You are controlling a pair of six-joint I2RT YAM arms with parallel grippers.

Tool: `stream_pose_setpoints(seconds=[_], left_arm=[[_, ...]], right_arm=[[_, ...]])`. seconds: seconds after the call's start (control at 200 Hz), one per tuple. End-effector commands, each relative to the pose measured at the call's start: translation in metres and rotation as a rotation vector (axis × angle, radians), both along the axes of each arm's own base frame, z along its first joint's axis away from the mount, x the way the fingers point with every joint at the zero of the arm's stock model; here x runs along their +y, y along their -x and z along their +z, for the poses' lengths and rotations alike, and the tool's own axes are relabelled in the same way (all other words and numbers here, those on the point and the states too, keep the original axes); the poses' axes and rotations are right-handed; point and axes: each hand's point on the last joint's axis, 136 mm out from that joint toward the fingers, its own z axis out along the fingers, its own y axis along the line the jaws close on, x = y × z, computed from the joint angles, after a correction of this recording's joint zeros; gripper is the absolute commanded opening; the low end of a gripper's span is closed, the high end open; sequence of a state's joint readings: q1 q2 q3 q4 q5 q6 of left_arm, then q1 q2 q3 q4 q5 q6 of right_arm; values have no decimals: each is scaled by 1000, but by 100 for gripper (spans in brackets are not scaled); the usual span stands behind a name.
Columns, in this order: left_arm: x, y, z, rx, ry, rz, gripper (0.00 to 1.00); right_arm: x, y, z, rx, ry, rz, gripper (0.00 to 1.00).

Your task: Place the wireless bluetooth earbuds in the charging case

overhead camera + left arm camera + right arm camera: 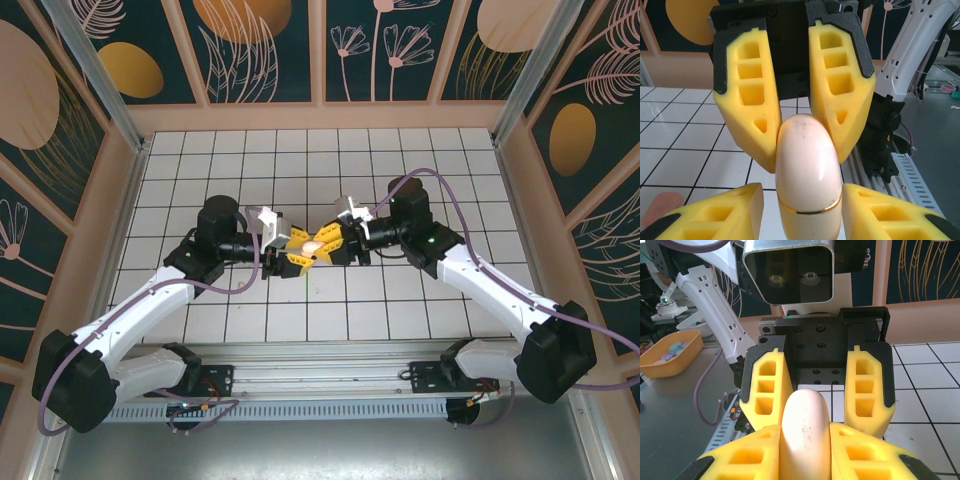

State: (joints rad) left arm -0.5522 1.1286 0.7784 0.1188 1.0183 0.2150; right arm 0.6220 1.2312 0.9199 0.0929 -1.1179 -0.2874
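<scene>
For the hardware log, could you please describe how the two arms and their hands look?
The left arm and right arm have white link shells, black joints and a looping purple cable each. The left hand and right hand carry yellow fingers with rectangular cut-outs on black mounts.

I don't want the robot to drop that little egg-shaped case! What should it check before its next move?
1. Right gripper clamped on the cream charging case: ok, it squeezes the case from both sides.
2. Left gripper gripping too: not ok, a gap shows on one side of the case.
3. Case lid open: not ok, the gold seam looks shut.
4. Earbud in sight: cannot tell. The blurry coral-pink thing on the tiles may be one.
</scene>
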Motion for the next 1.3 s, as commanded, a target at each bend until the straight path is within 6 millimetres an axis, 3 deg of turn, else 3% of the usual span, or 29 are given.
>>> stream_pose_setpoints(seconds=[0.0, 0.29, 0.39, 0.525, 0.811, 1.131, 1.291], left_arm=[[-3, 6, 19, -26, 47, -45, 43], [-3, 5, 18, -16, 43, -40, 28], [-3, 5, 16, -21, 33, -37, 25], [-4, 5, 14, -27, 18, -35, 25], [-5, 7, 15, -39, 11, -35, 24], [-4, 8, 17, -52, 10, -31, 24], [-4, 6, 15, -51, 2, -24, 24]], right_arm=[[-3, 11, 7, -36, -25, 41, 25], [-4, 13, 9, -47, -31, 43, 25], [-4, 10, 9, -51, -31, 23, 33], [-5, 2, 10, -54, -36, -35, 42], [-8, -16, 11, -21, -39, -108, 43], [-15, -55, 7, 42, -36, -306, 43], [-15, -57, 8, 59, -47, -307, 43]])
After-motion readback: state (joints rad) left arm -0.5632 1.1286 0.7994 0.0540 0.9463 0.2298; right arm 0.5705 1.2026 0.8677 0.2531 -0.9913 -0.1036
